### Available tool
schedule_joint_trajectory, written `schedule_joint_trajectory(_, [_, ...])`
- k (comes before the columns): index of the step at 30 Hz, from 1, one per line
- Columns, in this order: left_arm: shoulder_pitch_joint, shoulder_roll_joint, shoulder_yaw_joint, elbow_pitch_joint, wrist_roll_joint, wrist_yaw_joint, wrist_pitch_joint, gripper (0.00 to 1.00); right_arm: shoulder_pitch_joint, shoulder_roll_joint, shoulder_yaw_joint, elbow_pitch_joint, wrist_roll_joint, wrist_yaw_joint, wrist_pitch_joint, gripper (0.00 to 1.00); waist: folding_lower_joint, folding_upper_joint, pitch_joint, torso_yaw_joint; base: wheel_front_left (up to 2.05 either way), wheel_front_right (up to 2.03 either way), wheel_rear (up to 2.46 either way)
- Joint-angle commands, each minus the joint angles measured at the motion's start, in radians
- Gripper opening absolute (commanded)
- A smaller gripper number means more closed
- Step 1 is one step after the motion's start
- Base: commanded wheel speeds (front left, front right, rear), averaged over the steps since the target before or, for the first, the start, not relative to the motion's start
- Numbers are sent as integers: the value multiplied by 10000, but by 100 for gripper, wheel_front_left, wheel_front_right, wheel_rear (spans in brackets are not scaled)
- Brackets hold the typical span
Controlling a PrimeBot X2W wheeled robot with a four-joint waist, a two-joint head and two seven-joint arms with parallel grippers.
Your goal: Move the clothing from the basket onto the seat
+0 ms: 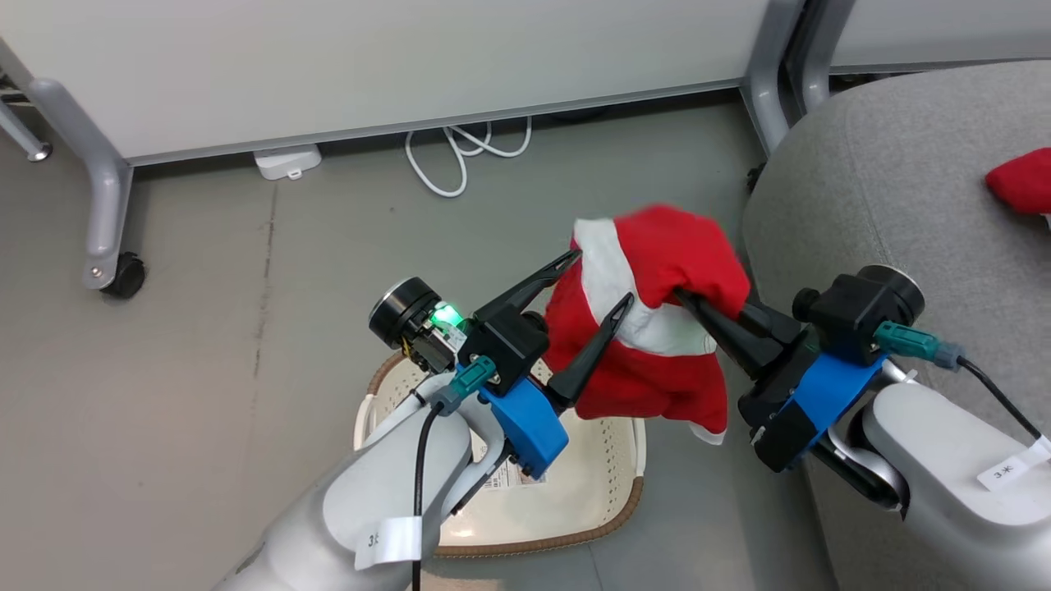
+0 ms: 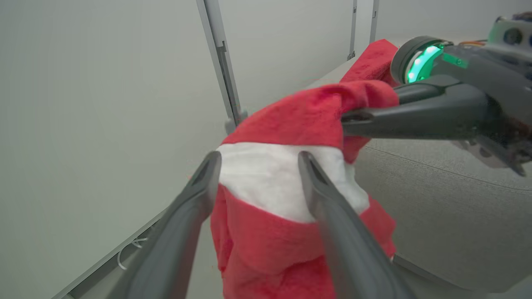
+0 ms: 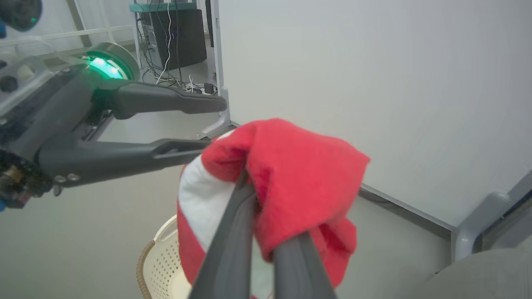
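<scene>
Grey upholstery takes up the right side of our head view: the seat (image 1: 887, 189), its rounded edge curving down beside our right arm. A plain red garment (image 1: 1022, 180) lies on it at the far right border of that view.

To the left of the seat, the bare grey floor (image 1: 246, 369) runs back to a white partition panel (image 1: 369, 66). A white cable (image 1: 460, 160) loops at the panel's foot, and one leg of the panel stands on a castor (image 1: 125, 275).

The basket (image 1: 575, 525) stands on the floor under our left forearm, near the seat's edge but apart from it. Bare floor shows around its brown rim wherever our arm does not cover it.

The striped garment (image 1: 657, 271) hangs in the air above the right side of the basket, short of the seat and not touching it.

Our right gripper (image 1: 686, 297) has its jaws pressed together on a bunched red fold near the top of that garment, and the rest of the cloth drapes down below the fingers.

Our left gripper (image 1: 602, 277) has its jaws spread wide. One finger lies on each side of the white stripe and close against the cloth, but they clamp nothing.
</scene>
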Motion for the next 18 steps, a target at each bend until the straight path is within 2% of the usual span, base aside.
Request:
schedule_joint_trajectory(1, [-159,80,-16,-44,23,23,-46,100,169,72,-204,-35,-108,1,-9,0,0,-1,110,-214,0,0,0])
schedule_joint_trajectory(18, [-95,523,-351,-454,107,-4,-32,100,1860,826,-3667,-542,-1341,1,-9,0,0,-1,607,-1914,0,0,0])
